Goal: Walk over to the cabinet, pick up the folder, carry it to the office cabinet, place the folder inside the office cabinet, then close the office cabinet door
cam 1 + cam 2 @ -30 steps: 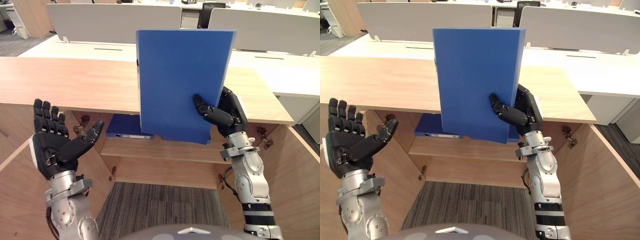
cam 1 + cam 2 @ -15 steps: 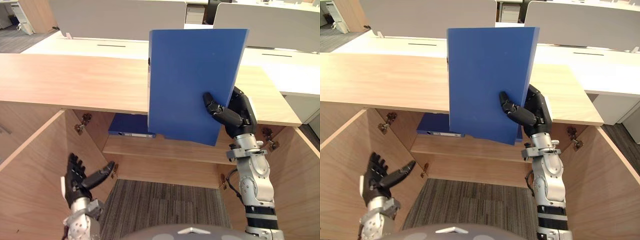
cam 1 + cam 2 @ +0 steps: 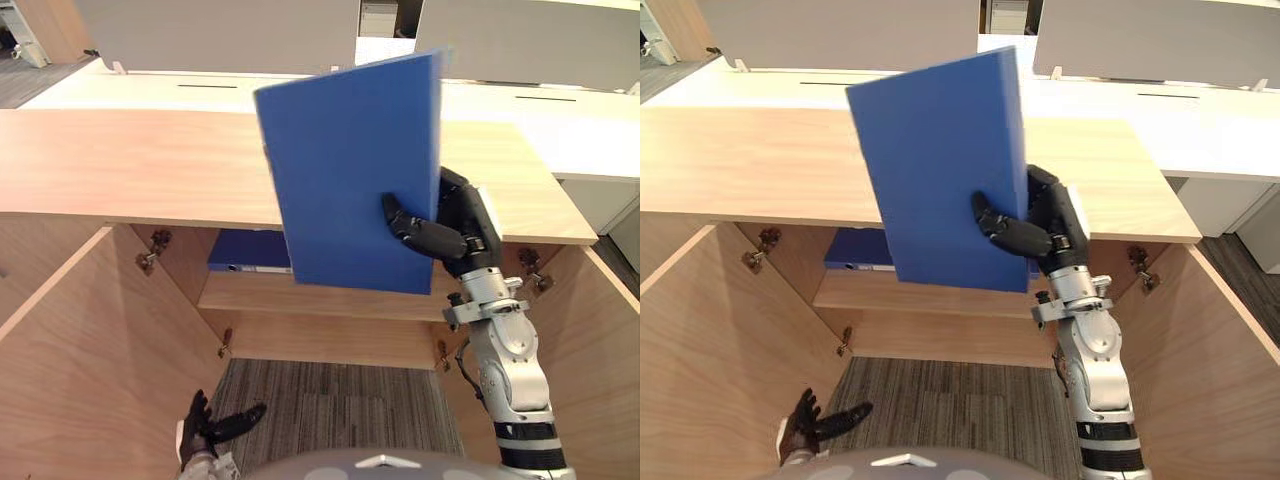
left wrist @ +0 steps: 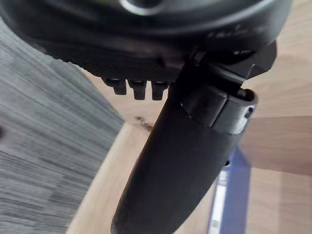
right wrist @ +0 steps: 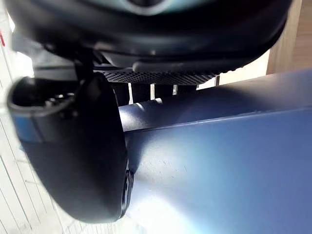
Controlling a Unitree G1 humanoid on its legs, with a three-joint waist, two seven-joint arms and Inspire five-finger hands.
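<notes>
A large blue folder (image 3: pixel 350 170) stands upright in the air in front of the wooden cabinet top (image 3: pixel 120 160), tilted a little to the left. My right hand (image 3: pixel 455 230) is shut on its lower right edge, thumb on the near face and fingers behind; the thumb (image 5: pixel 73 151) presses the blue cover (image 5: pixel 229 165) in the right wrist view. My left hand (image 3: pixel 205 432) hangs low over the carpet with fingers straight, open and holding nothing. Below the top, the cabinet stands open with a shelf (image 3: pixel 300 295).
A second blue binder (image 3: pixel 248 252) lies flat on the shelf at the left. Both cabinet doors (image 3: pixel 75 350) swing out toward me at either side. Grey striped carpet (image 3: pixel 330 405) lies between them. White desks with grey partitions (image 3: pixel 220 30) stand behind.
My left hand dropped from chest height down to the carpet level. The folder tipped leftward and kept its broad cover toward me, still held by my right hand.
</notes>
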